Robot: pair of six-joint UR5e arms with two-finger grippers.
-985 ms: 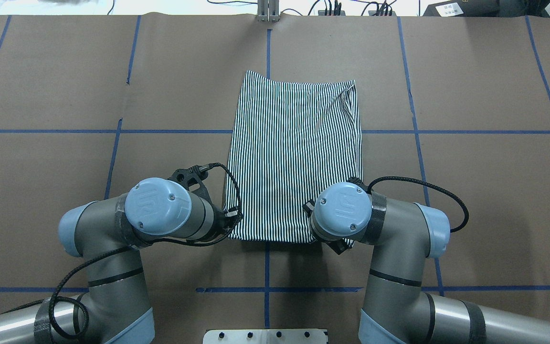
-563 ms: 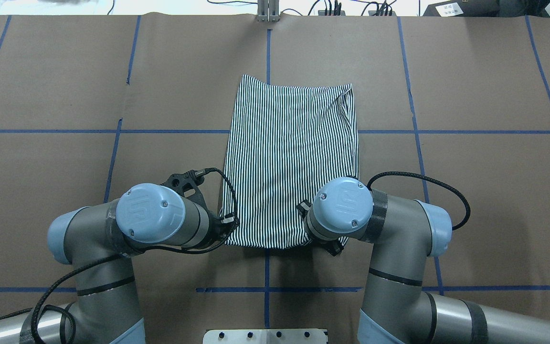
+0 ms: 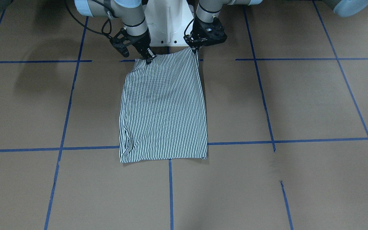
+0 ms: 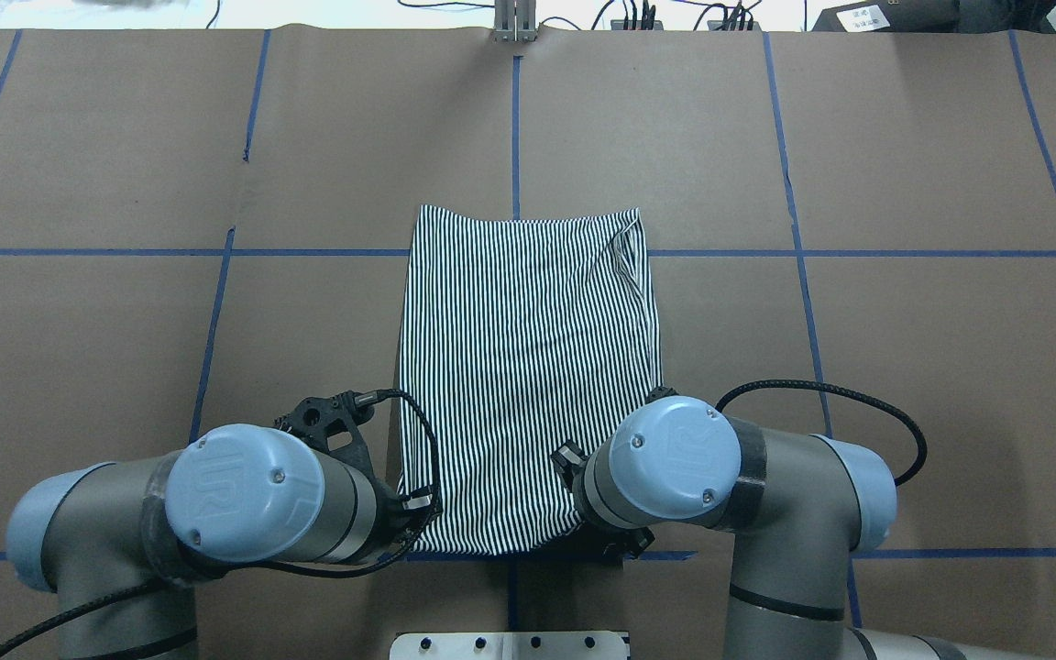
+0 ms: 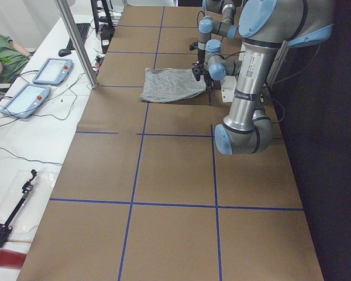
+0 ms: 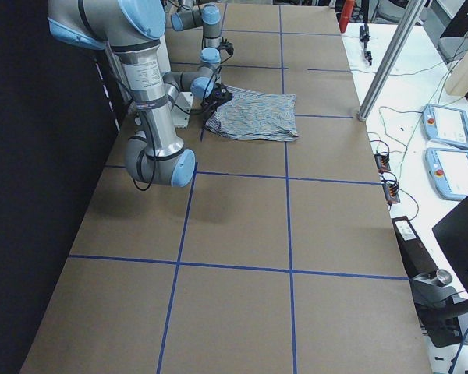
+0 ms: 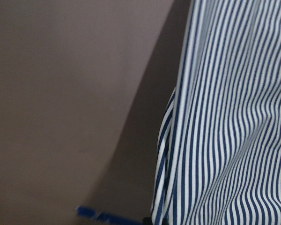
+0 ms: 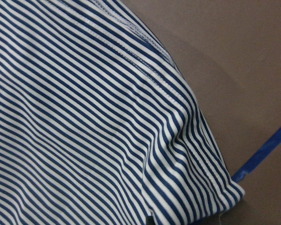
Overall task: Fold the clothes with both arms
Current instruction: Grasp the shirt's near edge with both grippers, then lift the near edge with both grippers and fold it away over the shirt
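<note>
Shirt (image 4: 528, 385) pulled robotward | left tool (image 3: 194, 48), right tool (image 3: 148, 58) gripping | overhead: jaws hidden

On the left arm (image 4: 111, 555), at 7 o'clock in the overhead view, the light-blue joint cap (image 4: 244, 492) bears an embossed "UR" mark. The right arm (image 4: 794, 500), at 5 o'clock, shows the same on its cap (image 4: 675, 456). The printed label (image 5: 254, 61) on the left arm's silver tube and the white sticker (image 4: 863, 16) at 1 o'clock are too small to read.
</note>
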